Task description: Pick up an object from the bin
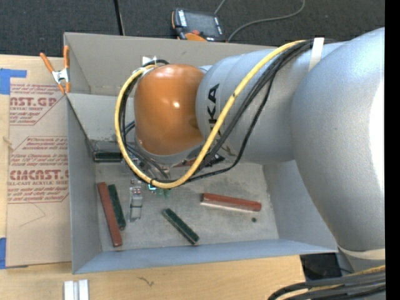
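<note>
Nearest, just behind the front wall of the bin [187, 255], a slanted green bar [181, 225] is seen lying flat on the floor, apart from everything else. In the near left corner a long red bar [109, 216] is laid along the left wall, with a left green bar [116, 208] just beside it; whether the 2 touch cannot be told. So close to the wall, this pair is judged awkward to grip.

Further in, a small grey piece [134, 205] is found upright-looking on the floor, and to the right a red-and-white bar [230, 202] lies flat, well apart from the others. These 5 loose things are spread out, not heaped, so any 1 could be taken alone.

Above the grey piece the wrist is held pointing down under its orange cover [165, 108], presumably so that the jaws can be brought to the left-middle floor. The jaws are hidden by the cover and cables [125, 152]: how far open they are cannot be told, and nothing is seen held. The grey piece is judged the likeliest target, being nearest the wrist.

Furthest, a dark block [107, 156] rests at the foot of the left wall.
</note>
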Motion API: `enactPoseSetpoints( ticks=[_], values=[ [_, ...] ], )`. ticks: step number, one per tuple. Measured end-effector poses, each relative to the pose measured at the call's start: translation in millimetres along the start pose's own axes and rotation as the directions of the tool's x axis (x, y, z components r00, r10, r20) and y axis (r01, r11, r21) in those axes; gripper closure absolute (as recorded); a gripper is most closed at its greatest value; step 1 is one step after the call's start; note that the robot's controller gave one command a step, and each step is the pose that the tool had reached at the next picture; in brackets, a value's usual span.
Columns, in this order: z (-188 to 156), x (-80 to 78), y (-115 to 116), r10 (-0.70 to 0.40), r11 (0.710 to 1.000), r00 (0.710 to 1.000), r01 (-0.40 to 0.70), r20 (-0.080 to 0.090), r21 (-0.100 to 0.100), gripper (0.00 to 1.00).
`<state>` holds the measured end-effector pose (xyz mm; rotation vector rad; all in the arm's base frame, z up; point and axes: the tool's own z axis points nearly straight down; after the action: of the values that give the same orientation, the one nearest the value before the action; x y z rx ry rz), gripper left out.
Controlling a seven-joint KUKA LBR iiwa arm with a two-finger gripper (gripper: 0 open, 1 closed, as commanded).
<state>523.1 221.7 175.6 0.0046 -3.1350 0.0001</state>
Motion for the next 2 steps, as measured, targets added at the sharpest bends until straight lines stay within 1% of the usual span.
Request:
enactPoseSetpoints(
  ticks=[1,2],
  values=[
    [109.4,0.0,-76.5,-0.182,0.983,0.983,0.182,0.000,0.003,0.00],
    [105.0,33.2,-147.3,-0.669,0.743,0.743,0.669,0.012,0.008,0.00]
  ],
)
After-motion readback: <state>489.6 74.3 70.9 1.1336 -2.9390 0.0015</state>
